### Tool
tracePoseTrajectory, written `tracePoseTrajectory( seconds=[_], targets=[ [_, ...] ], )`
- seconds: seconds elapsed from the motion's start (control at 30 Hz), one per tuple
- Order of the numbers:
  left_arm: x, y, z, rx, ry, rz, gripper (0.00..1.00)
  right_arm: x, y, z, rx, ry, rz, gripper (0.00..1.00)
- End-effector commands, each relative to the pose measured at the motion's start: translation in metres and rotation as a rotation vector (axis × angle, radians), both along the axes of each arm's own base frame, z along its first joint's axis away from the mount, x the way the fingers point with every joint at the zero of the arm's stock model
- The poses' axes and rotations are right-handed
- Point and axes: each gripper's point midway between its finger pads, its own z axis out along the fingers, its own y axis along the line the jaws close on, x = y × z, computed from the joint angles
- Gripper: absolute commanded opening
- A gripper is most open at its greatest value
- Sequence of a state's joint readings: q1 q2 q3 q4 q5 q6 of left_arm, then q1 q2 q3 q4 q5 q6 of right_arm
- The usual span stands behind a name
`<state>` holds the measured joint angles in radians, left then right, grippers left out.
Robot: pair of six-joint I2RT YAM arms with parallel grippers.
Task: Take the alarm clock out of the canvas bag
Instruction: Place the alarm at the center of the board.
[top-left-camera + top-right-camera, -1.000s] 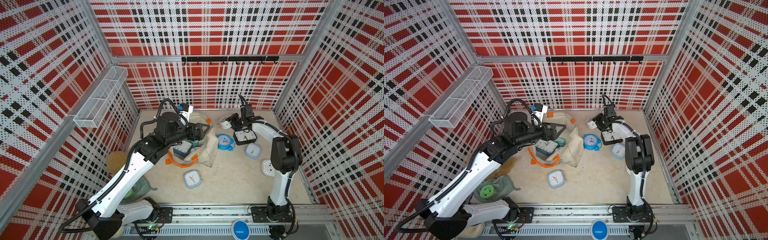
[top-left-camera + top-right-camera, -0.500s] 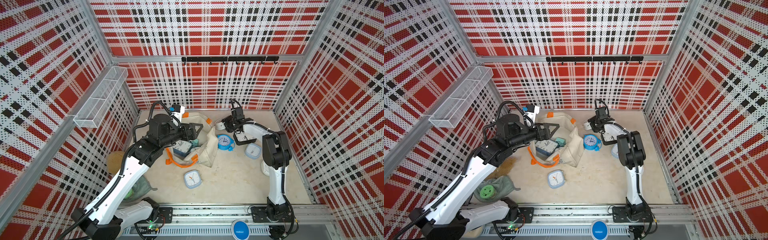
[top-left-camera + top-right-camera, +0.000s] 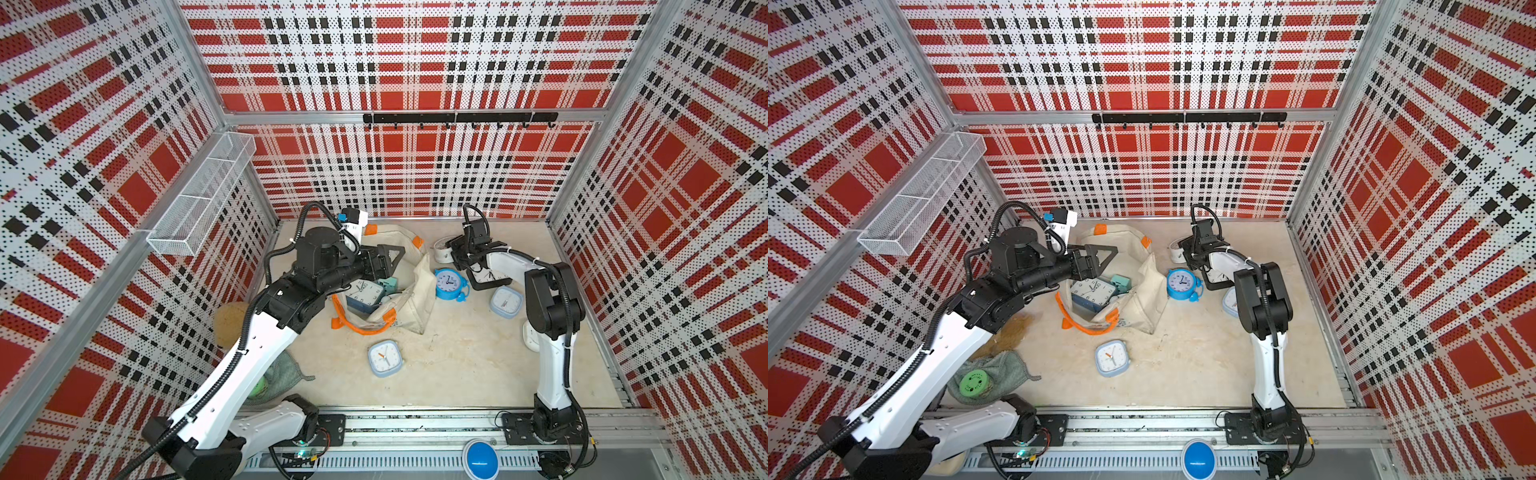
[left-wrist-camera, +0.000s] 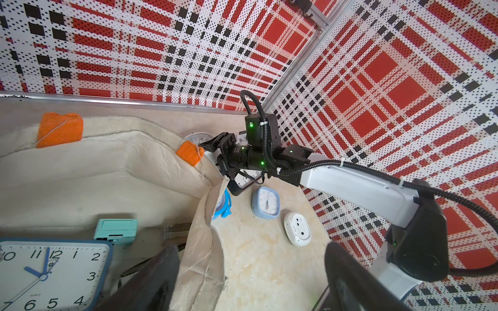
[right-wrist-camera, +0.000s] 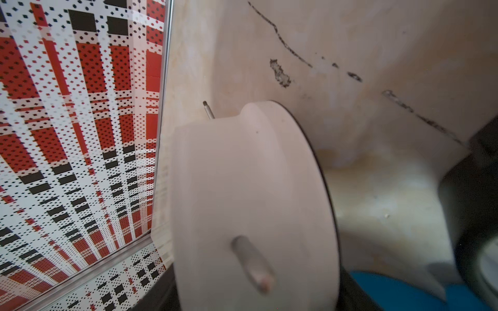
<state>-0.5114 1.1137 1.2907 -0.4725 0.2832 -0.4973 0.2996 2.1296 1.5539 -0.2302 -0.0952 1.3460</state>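
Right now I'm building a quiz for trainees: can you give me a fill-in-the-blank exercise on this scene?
The canvas bag has ___ handles. The large rectangular clock inside it has a ___ frame. The left gripper hovers over the bag with its jaws ___. The round twin-bell clock lies ___ (inside/outside) the bag.
Missing words: orange; blue; open; outside.

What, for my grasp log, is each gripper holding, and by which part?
Left gripper: nothing, jaws open over the canvas bag. Right gripper: at the white round clock; a hold cannot be told.
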Motion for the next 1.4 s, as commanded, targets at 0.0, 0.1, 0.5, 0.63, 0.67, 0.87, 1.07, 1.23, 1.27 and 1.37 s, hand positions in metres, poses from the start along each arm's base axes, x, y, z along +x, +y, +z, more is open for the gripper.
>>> tracePoseTrajectory(
  seconds=[0.0, 0.1, 0.5, 0.63, 0.67, 0.87, 1.07, 1.23, 1.27, 1.37],
  targets=[
    [-0.004, 0.009, 0.011, -0.015, -0.022, 0.023, 0.88, 0.001, -0.007, 0.014, 0.014, -0.022, -0.058, 0.69],
    [-0.003, 0.011, 0.010, -0.014, -0.016, 0.029, 0.88, -0.001, -0.008, 0.014, 0.022, -0.013, -0.064, 0.74],
    [-0.002, 0.012, 0.011, -0.024, -0.012, 0.036, 0.88, -0.012, -0.013, 0.018, 0.018, -0.015, -0.087, 0.92],
    [-0.003, 0.012, 0.012, -0.028, -0.012, 0.036, 0.88, -0.021, -0.016, 0.014, 0.011, 0.010, -0.090, 0.93],
    [-0.003, 0.013, 0.013, -0.031, -0.014, 0.037, 0.88, -0.025, -0.017, 0.013, 0.001, 0.020, -0.091, 0.93],
    [-0.005, 0.014, 0.015, -0.036, -0.014, 0.041, 0.87, -0.043, -0.015, 0.010, -0.024, 0.034, -0.078, 0.94],
    [-0.009, 0.018, 0.018, -0.045, -0.018, 0.050, 0.88, -0.065, -0.010, 0.004, -0.047, 0.070, -0.051, 0.94],
    [-0.014, 0.022, 0.021, -0.052, -0.022, 0.063, 0.88, -0.086, -0.006, -0.004, -0.060, 0.094, -0.038, 0.93],
    [-0.016, 0.024, 0.022, -0.052, -0.021, 0.068, 0.87, -0.091, -0.004, -0.005, -0.059, 0.099, -0.034, 0.93],
    [-0.020, 0.028, 0.023, -0.053, -0.024, 0.077, 0.88, -0.102, 0.002, -0.008, -0.064, 0.110, -0.018, 0.93]
  ],
)
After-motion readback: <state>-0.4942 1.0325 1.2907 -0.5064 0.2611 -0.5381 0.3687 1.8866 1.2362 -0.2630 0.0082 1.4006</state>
